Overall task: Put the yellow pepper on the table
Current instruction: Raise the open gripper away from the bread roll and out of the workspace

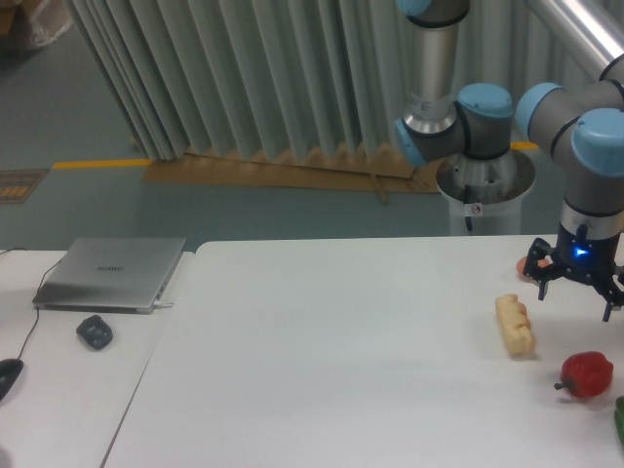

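The yellow pepper is not in view. The white table (341, 361) fills the lower middle and right. My gripper (577, 296) hangs well above the table's right part, its two dark fingers spread apart and pointing down, with nothing between them. A blue light glows on its wrist. It is behind and above the red pepper (588, 374) and to the right of the pale corn-like piece (515, 325).
A small reddish-orange thing (522, 265) peeks out left of the gripper. A green thing (619, 417) is cut by the right edge. On the adjoining desk at left are a grey laptop (112, 273), a dark lump (95, 332) and a mouse (8, 375).
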Robot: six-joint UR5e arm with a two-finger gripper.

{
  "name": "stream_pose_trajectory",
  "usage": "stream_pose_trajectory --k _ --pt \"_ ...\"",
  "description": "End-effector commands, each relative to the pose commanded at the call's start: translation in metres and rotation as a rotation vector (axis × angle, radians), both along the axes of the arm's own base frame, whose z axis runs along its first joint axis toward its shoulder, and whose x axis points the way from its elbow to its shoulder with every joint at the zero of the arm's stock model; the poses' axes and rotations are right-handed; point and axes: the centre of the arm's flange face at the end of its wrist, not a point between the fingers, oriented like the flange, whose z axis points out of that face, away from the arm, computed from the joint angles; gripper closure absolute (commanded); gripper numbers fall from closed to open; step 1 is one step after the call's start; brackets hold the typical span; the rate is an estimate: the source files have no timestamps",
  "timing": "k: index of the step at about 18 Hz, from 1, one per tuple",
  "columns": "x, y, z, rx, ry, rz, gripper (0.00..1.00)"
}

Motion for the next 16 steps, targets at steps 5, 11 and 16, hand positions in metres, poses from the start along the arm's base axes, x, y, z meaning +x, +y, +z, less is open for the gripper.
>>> stream_pose_trajectory --k 5,11,16 --pt "0.000 0.000 0.000 -0.001 0.001 0.002 0.00" --pt "0.000 0.000 0.000 -0.001 0.001 0.002 0.00" --pt "-0.021 -0.023 0.010 -0.054 0.051 0.027 0.00"
